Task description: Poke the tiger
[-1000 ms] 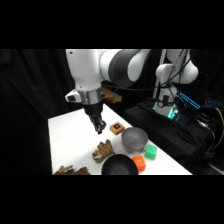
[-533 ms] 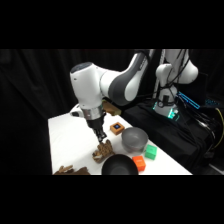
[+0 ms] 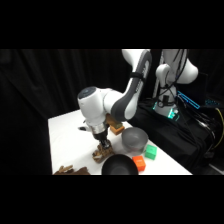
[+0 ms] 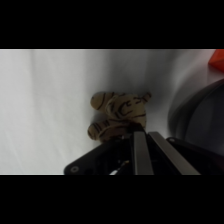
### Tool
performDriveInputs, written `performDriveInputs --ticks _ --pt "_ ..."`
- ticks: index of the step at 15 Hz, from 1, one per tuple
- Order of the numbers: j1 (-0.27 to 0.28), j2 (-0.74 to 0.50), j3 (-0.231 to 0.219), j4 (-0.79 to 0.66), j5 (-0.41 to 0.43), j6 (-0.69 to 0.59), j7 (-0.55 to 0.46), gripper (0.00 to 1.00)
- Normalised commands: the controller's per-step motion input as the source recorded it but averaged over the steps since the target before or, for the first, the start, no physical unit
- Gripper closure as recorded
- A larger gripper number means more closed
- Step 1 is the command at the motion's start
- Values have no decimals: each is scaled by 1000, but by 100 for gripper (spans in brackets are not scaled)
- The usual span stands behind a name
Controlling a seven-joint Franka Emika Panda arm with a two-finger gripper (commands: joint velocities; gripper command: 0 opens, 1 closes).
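Tiger on the white table, right under my wrist.

The tiger (image 4: 117,116) is a small lumpy tan toy with dark brown stripes, lying on its side on the near part of the table. From the side it (image 3: 100,153) shows as a tan-brown lump just left of the dark bowl's rim.

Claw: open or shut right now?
Shut. In the wrist view the claw's two fingers lie side by side with no gap, tips at the tiger, nothing held between them.
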Motion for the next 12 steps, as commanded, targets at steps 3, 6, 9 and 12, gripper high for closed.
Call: performDriveInputs --ticks 3,6,9,12 --pt "-85 172 85 14 140 210 -161 97" --pt "-98 111 88 26 126 127 -171 97" --pt "-76 -131 68 -95 90 9 -144 97" --pt "-16 -436 26 -223 28 -194 -70 97"
